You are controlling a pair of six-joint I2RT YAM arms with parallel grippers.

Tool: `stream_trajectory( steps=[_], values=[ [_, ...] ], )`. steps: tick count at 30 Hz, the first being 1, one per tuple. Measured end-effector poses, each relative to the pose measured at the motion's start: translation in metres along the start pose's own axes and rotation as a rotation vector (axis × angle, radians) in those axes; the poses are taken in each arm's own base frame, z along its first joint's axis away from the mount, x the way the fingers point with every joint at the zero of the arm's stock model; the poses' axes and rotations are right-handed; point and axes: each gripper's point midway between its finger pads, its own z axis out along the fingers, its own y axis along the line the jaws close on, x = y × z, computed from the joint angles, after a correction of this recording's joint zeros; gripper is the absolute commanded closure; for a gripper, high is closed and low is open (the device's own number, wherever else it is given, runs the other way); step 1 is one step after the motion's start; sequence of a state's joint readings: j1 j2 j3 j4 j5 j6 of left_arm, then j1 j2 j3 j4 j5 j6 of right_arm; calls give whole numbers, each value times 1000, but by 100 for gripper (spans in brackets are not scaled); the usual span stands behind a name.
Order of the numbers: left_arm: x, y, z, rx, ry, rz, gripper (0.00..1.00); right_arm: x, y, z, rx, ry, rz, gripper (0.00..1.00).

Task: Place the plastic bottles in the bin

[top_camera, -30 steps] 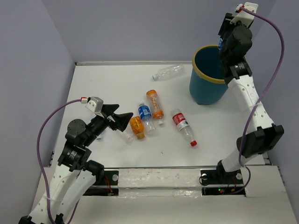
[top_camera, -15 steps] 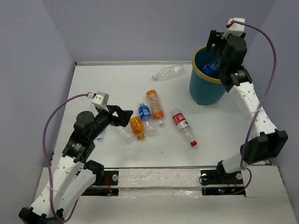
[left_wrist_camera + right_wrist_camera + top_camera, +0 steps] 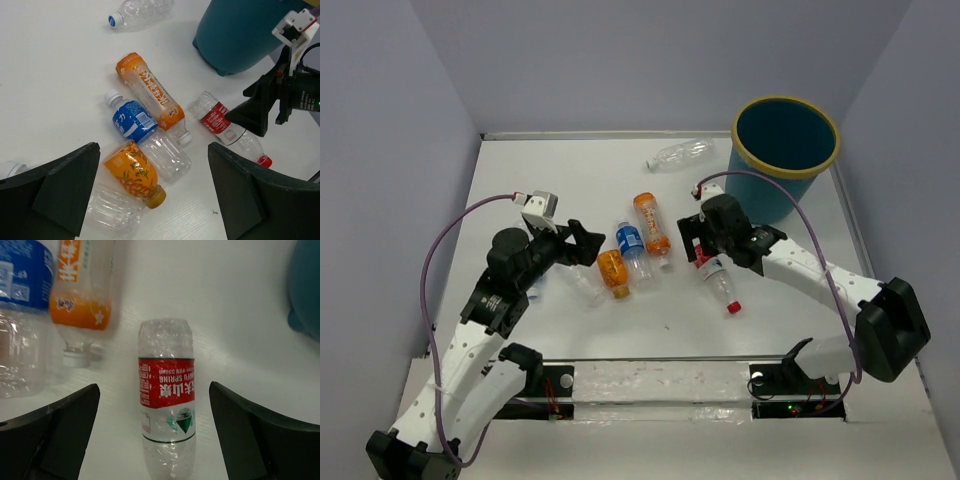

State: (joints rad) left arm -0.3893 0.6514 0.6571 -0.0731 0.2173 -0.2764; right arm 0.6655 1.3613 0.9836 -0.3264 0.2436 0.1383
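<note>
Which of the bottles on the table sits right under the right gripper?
The red-labelled bottle with the red cap: it alone lies centred between the open fingers of the right gripper.

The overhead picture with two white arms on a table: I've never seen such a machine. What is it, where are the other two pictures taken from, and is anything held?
These are two robot arms bolted at the near edge of a white table, each ending in a two-finger gripper. The overhead picture comes from a fixed camera above; the other two come from a camera on each wrist, its own dark fingers at the edges. On it lie several plastic bottles near a teal bin. The left gripper and right gripper are open, holding nothing; the right one hovers over the red-labelled bottle.
</note>
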Motion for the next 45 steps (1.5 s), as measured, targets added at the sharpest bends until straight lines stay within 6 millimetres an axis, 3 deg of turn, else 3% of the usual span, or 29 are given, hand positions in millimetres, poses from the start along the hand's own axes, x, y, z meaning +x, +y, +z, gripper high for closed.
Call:
stream_trajectory(
  steps=[2, 6, 10, 12, 13, 14, 17, 20, 22, 24, 29, 31, 32, 34, 37, 39, 43, 45],
  values=[
    [1, 4, 2, -11, 6, -7, 1, 24, -3, 3, 13, 76, 6, 4],
    [2, 8, 3, -20, 13, -13, 1, 38, -1, 19, 26, 138, 11, 7],
    [4, 10, 5, -23, 22, -20, 1, 64, -2, 47, 45, 242, -2, 18],
    [4, 10, 5, -21, 26, -21, 1, 73, -5, 59, 53, 285, -5, 32],
    [4, 10, 5, -21, 26, -22, 1, 77, -6, 66, 57, 303, -7, 43],
    [5, 10, 5, -19, 27, -24, 1, 81, -7, 71, 64, 319, -11, 46],
    [4, 10, 5, -19, 27, -26, 1, 72, -8, 74, 73, 304, -17, 57],
    [4, 11, 5, -19, 26, -27, 1, 53, -12, 62, 79, 256, -24, 57],
    [5, 11, 6, -18, 30, -28, 1, 31, -16, 42, 81, 202, -28, 58],
    [6, 10, 6, -16, 34, -29, 1, -12, -19, 12, 78, 89, -15, 58],
    [8, 10, 8, -4, 46, -36, 1, -187, -44, -90, 142, -427, 57, 57],
    [8, 9, 8, -3, 44, -35, 1, -260, -75, -145, 220, -686, 109, 57],
    [7, 9, 8, -3, 43, -35, 1, -281, -89, -163, 254, -765, 133, 57],
    [7, 9, 8, -4, 41, -35, 1, -329, -141, -208, 394, -970, 202, 57],
    [7, 10, 8, -6, 40, -36, 1, -351, -197, -228, 558, -1089, 238, 57],
    [6, 10, 8, -8, 40, -37, 1, -353, -222, -218, 637, -1099, 234, 57],
    [6, 10, 8, -8, 39, -43, 1, -337, -255, -160, 721, -1028, 198, 54],
    [6, 8, 10, 2, 41, -52, 1, -314, -265, -125, 739, -959, 176, 34]
  ],
)
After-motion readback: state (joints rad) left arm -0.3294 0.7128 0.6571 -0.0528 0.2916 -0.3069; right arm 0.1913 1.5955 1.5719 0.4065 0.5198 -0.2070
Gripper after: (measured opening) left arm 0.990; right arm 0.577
